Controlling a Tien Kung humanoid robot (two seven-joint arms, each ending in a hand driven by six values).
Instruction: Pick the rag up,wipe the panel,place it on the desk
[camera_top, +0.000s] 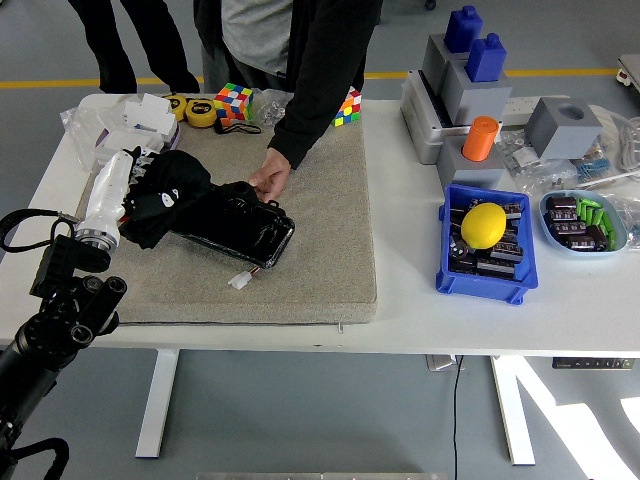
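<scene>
A glossy black panel (243, 232) lies on the grey mat (320, 230), with a small white connector (239, 281) at its near edge. My left hand (135, 190) is white and shut on a black rag (168, 194), which is bunched over the panel's left end. At the panel's far edge, a person's hand (268, 179) in a black sleeve rests on it. My right arm is out of view.
A blue bin (484, 248) with a yellow ball stands right of the mat. Grey blocks (470, 85) with blue and orange pieces sit at the back right. Cubes (232, 102), tape measures and a white box (135, 135) line the far left.
</scene>
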